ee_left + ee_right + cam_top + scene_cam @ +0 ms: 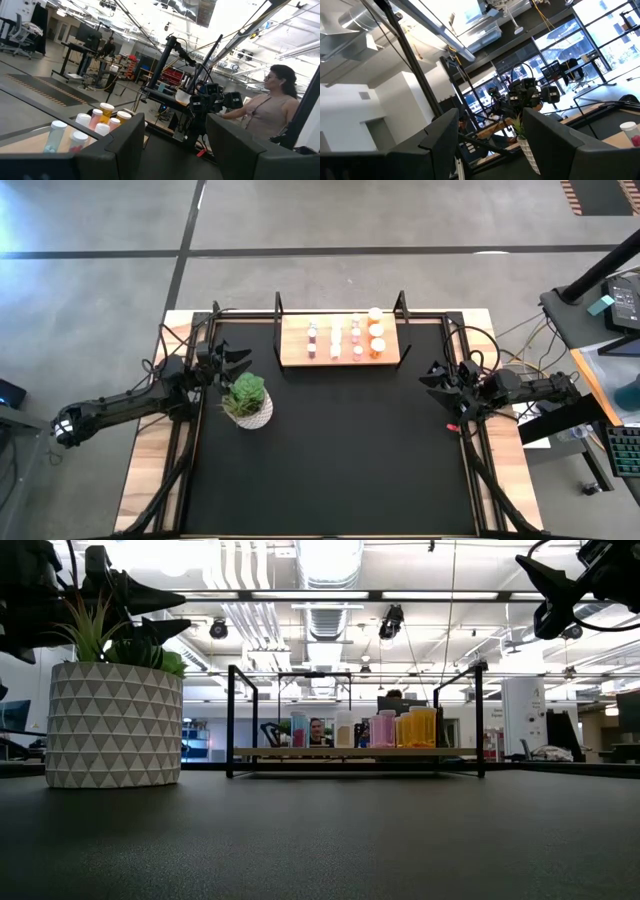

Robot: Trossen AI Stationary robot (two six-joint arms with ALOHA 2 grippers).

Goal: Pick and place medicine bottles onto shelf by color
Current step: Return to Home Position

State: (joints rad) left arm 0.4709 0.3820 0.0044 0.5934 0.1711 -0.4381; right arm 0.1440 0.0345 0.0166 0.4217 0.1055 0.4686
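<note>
Several white-capped medicine bottles (345,338) stand upright on the light-wood shelf (338,358) at the table's far middle, white and pink ones to the left, orange ones to the right; they also show in the low view (400,728) and the left wrist view (97,122). My left gripper (238,362) is open and empty, raised at the table's left beside the potted plant. My right gripper (432,376) is open and empty, raised at the table's right.
A green plant in a white patterned pot (247,402) stands on the black tabletop just near my left gripper. The shelf's black upright frames (278,308) rise at its two ends. A person (272,107) sits beyond the table's right side.
</note>
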